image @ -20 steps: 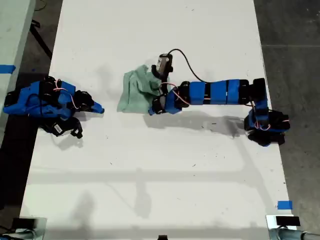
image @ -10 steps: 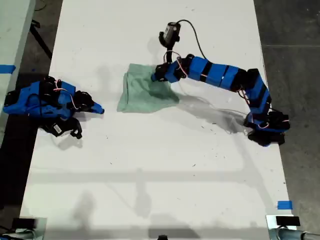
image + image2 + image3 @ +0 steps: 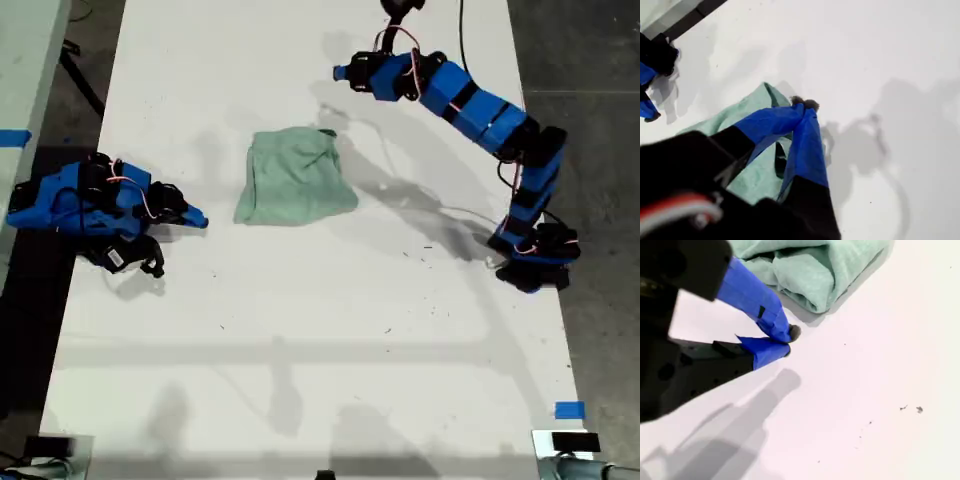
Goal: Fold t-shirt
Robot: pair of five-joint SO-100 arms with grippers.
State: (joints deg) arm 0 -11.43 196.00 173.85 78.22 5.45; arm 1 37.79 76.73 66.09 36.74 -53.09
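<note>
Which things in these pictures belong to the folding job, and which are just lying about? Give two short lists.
Part of the job:
- the t-shirt, folded into a squarish shape on the table
- my first gripper, raised, apart from the cloth, shut
- my second gripper, resting beside the shirt, shut

Just lying about:
- the white table
- blue tape at the exterior view's lower right

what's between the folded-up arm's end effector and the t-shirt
Only bare white table, in the exterior view and second wrist view, between my second end effector and the t-shirt.
</note>
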